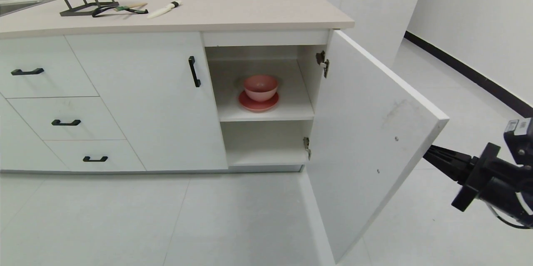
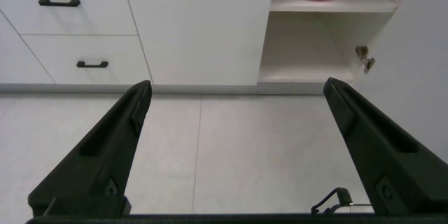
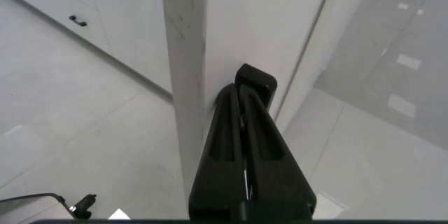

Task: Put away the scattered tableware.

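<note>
My right tool (image 3: 246, 92), fingers closed on the black handle, sits against the open white cabinet door (image 1: 366, 133), at its 3 o'clock.

Bowl (image 1: 260, 86) on plate (image 1: 258, 104) in cabinet (image 1: 307, 80)

We see bright, even light from overhead, with only soft shadows. The cupboard recess around the pink plastic bowl (image 1: 260, 86) is dimmer than the open white cabinet door (image 1: 374, 141). Pale glare patches lie on the glossy grey floor tiles (image 3: 395, 105) at right. Straight edges bow slightly toward the head view's borders.
</note>
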Available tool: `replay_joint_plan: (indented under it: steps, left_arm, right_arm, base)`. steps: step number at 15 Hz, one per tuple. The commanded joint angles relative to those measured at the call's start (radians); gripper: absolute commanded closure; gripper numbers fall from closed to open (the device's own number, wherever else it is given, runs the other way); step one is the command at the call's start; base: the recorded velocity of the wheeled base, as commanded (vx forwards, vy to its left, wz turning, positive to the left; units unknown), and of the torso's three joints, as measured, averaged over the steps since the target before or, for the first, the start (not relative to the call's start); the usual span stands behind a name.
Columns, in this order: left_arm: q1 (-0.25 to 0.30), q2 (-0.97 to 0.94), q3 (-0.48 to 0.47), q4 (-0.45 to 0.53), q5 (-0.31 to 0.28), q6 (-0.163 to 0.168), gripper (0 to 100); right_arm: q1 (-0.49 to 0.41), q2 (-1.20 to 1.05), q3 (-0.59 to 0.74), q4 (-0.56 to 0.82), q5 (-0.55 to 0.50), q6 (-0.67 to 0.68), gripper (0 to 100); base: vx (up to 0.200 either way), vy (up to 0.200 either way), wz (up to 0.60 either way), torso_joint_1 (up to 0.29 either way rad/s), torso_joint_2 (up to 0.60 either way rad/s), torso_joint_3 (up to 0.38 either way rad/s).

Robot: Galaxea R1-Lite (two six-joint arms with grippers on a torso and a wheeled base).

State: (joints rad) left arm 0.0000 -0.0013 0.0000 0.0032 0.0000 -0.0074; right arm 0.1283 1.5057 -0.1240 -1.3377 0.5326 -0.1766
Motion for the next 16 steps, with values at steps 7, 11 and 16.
replay_joint_plan:
  steps: [7,11,16]
  left_arm:
    - [0.000,0.001,0.000,0.000,0.000,0.000,0]
    - [0.000,0.001,0.000,0.000,0.000,0.000,0]
    - [0.000,0.001,0.000,0.000,0.000,0.000,0]
  right_arm:
    - [0.149,0.016,-0.082,-0.003,0.001,-0.007,100]
    - [0.211,0.024,-0.108,-0.005,0.001,-0.009,100]
    - [0.272,0.108,-0.213,-0.020,0.003,-0.011,100]
  base:
    - [0.000,0.000,0.00,0.000,0.00,0.000]
    - [0.000,0.000,0.00,0.000,0.00,0.000]
    - [0.000,0.000,0.00,0.000,0.00,0.000]
